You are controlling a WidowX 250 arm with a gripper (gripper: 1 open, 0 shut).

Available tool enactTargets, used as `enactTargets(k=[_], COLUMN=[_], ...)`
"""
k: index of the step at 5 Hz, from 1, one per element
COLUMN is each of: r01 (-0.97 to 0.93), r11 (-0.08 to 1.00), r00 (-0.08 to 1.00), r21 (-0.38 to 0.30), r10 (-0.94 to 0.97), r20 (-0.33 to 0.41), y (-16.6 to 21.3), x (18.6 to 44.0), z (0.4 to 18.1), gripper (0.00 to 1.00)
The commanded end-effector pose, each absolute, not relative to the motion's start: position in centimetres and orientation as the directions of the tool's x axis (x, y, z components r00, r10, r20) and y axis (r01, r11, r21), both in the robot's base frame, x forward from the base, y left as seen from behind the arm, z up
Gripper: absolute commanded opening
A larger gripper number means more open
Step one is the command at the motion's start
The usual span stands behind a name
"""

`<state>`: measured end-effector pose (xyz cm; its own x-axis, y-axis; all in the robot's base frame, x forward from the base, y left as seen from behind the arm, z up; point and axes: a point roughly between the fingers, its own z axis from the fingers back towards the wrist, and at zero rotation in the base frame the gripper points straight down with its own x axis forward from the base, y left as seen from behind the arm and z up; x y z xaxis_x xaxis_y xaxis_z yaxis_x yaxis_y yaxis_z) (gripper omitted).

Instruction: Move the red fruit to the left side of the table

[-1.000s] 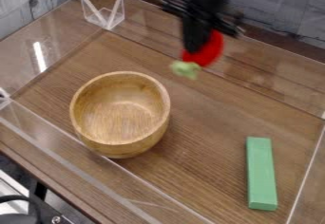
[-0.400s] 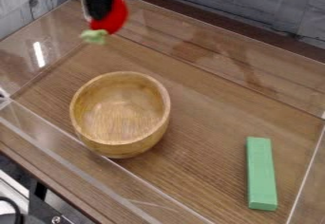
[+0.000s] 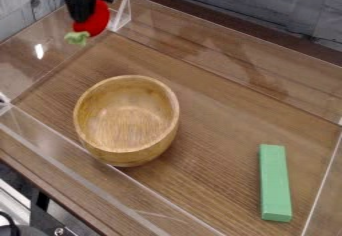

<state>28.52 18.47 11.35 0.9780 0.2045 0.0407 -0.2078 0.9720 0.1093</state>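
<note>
The red fruit, a small bright red toy with a green leafy end pointing down-left, hangs above the far left corner of the table. My gripper comes down from the top edge and is shut on the red fruit's upper part. The dark fingers cover the top of the fruit. The fruit is clear of the wood surface, well left of and beyond the wooden bowl.
A round wooden bowl sits left of centre. A flat green rectangular block lies near the front right. Low clear acrylic walls border the tabletop, with a clear bracket at the far left corner.
My gripper has carried the red fruit from the far middle of the table leftward to the far left corner. Bowl and green block have not moved.
</note>
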Motion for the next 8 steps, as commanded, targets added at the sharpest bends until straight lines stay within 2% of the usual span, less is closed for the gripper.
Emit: enactTargets(k=[1, 4, 8], r01=[-0.209, -0.207, -0.208], r11=[0.968, 0.967, 0.968], r00=[0.976, 0.978, 0.978], r21=[0.142, 0.146, 0.139], r10=[0.198, 0.198, 0.203], r20=[0.089, 0.070, 0.053], y=[20.3, 21.6, 21.2], x=[29.5, 30.6, 31.7], z=[12.0, 9.7, 7.8], gripper=[0.00, 0.00, 0.00])
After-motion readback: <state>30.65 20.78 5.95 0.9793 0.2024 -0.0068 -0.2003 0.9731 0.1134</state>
